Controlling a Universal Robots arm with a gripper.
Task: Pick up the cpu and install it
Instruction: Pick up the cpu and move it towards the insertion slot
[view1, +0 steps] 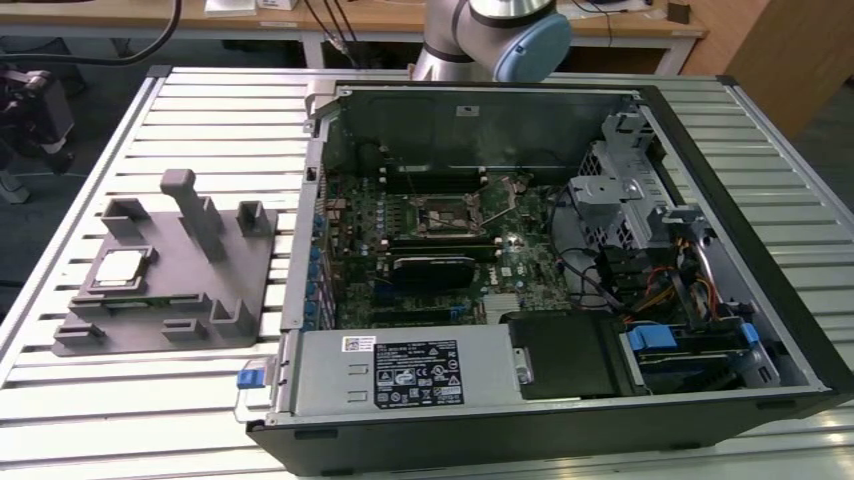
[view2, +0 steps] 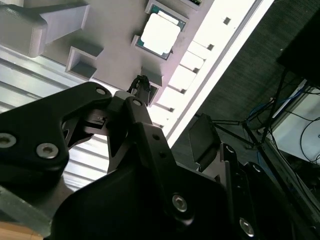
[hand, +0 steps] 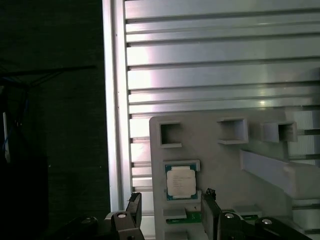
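While the cpu lies flat in its square pocket on the grey peg tray, silver top up, the claw hangs over it released, its fingers spread wider than the chip and clear of it; the pocket sits just beside the tray's outer edge, with bare slatted bench beyond; in the exterior view the tray's upright pegs stand between chip and open computer case.

The cpu has a pale metal top; the grey tray seems matt plastic.
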